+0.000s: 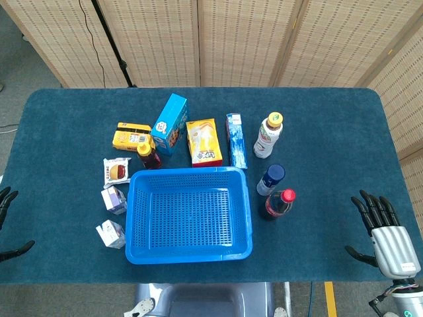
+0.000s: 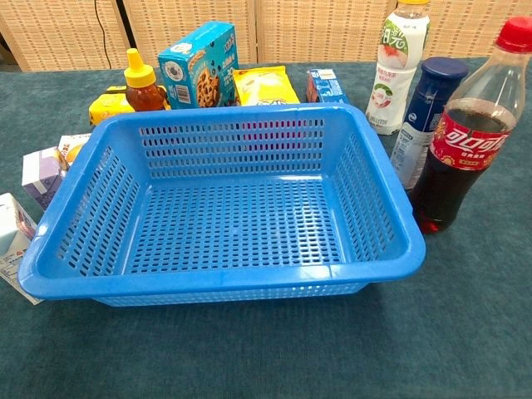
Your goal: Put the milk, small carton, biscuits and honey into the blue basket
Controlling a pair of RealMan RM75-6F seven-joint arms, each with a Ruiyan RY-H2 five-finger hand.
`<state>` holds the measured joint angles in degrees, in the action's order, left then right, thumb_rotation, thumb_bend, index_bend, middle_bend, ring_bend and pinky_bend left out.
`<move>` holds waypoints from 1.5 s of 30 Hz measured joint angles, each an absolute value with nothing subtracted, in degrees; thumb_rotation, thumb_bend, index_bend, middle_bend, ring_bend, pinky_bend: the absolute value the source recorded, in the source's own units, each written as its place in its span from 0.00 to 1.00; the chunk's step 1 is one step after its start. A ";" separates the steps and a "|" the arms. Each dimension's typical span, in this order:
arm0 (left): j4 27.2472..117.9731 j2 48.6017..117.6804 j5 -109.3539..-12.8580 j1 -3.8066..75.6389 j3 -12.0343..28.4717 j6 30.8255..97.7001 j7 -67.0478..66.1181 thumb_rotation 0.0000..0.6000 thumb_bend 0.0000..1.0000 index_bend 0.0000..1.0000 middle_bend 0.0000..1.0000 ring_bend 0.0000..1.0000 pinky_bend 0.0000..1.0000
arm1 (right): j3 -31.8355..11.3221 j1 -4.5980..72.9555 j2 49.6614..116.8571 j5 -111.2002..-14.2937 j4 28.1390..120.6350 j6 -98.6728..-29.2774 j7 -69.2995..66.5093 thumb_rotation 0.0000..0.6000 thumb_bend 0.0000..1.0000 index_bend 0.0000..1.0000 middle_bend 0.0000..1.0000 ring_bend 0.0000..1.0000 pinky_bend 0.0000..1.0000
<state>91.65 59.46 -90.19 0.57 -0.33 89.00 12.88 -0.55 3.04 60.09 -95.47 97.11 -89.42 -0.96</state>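
- blue basket near the front middle of the dark blue table, nothing inside.
- honey upright, just beyond the basket's far left corner.
- biscuits, a blue box with cookies on it, standing just behind the honey.
- small carton just left of the basket; second small carton nearer the front edge; which one is the milk: cannot tell.
- square snack packet beyond those cartons; yellow box left of the biscuits.
- yellow bag and slim blue box behind the basket.
- white drink bottle, blue-capped bottle and cola bottle lined up right of the basket.
- right hand at the right front edge, fingers spread, holding nothing.
- left hand at the left border, mostly cut off, fingers apart, nothing in it.
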 measured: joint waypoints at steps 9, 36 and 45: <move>91.07 59.56 -91.65 1.13 -0.94 88.37 12.88 1.00 0.08 0.00 0.00 0.00 0.00 | -0.60 3.04 60.07 -95.39 97.12 -89.41 -0.97 1.00 0.00 0.00 0.00 0.00 0.00; 92.54 59.74 -106.28 15.62 -5.39 71.80 1.01 1.00 0.08 0.00 0.00 0.00 0.01 | -1.64 2.67 59.66 -93.46 97.33 -89.94 -2.52 1.00 0.00 0.00 0.00 0.00 0.00; 94.29 62.19 -104.72 16.83 -5.12 69.64 -4.65 1.00 0.08 0.00 0.07 0.00 0.09 | -1.80 2.71 59.61 -93.16 97.30 -89.76 -2.92 1.00 0.00 0.00 0.00 0.00 0.00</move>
<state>94.29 62.19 -104.72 16.83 -5.12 69.64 -4.65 -1.80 2.71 59.61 -93.16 97.30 -89.76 -2.92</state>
